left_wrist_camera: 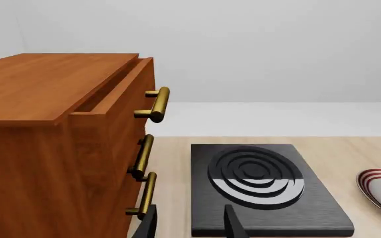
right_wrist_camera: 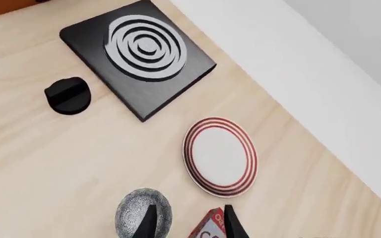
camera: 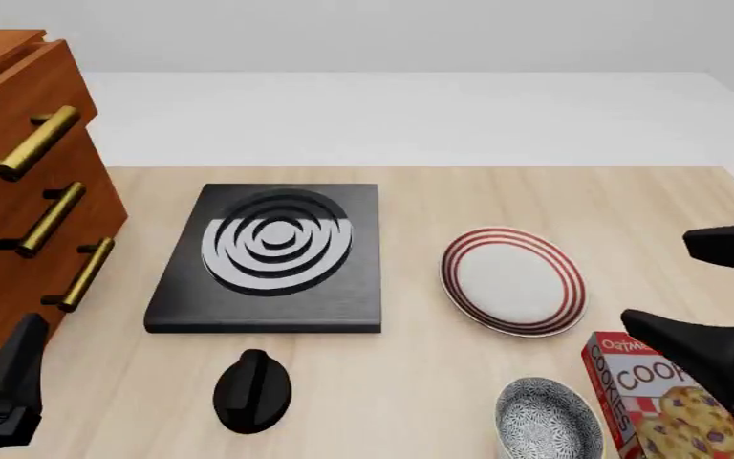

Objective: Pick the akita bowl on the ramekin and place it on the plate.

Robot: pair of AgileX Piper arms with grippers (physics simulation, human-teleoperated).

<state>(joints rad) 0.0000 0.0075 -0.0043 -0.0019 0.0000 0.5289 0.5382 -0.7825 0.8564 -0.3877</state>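
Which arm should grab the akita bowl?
Right. The right claw hangs open high up, to the right of the akita bowl, with the plate just beyond. The left claw is open at the table's near side, by the drawer cabinet.

The wooden chest of drawers with brass handles (camera: 23,191) stands at the left edge of the pale wooden table (camera: 405,382). Just to its right lies the black square stove slab with grey rings (camera: 271,256), toward the far edge. The black round knob (camera: 252,390) sits in front of the slab. The red-ringed white plate (camera: 514,282) lies right of the slab, apart from it. The speckled akita bowl (camera: 549,419) rests at the near edge, in front of the plate, just left of the red cookie box (camera: 654,406).
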